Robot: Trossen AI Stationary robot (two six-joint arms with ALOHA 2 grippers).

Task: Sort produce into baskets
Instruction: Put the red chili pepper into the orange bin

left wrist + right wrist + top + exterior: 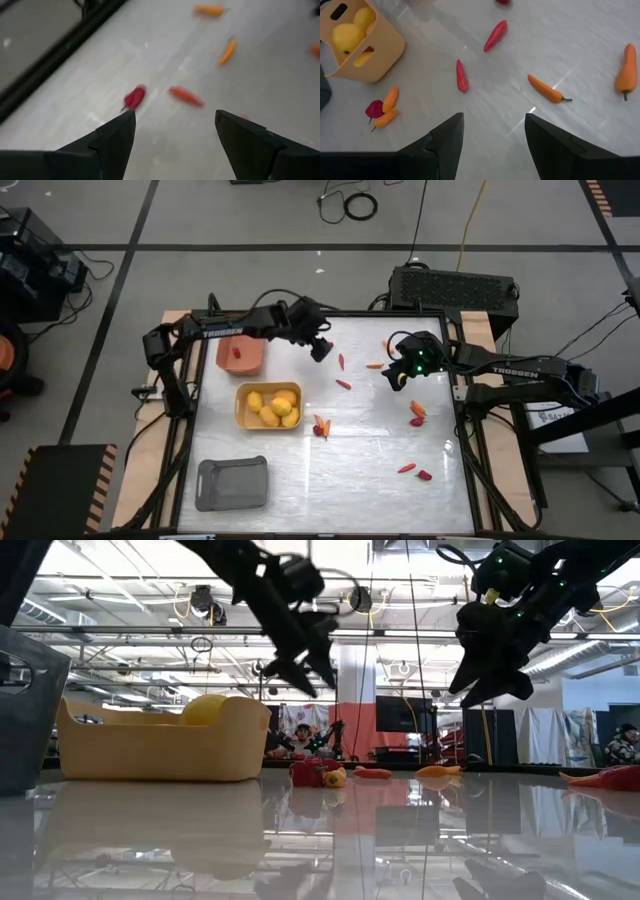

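My left gripper [320, 348] hangs open and empty above the table's far middle, just right of the salmon basket [222, 355], which holds one red piece. In its wrist view [175, 130] a red chili [134, 97] and an orange-red stick [186, 96] lie on the table ahead of the fingers. My right gripper [398, 377] is open and empty above the table's right half. Its wrist view [494, 132] shows two red chilis [462, 76] and an orange stick [547, 90] below. The yellow basket [241, 408] holds several yellow fruits.
The grey basket [232, 482] sits at the near left. Loose pieces lie on the table: a red and orange cluster [320, 425] right of the yellow basket, an orange and a red piece [417, 414] at the right, and two more [414, 471] near the right front.
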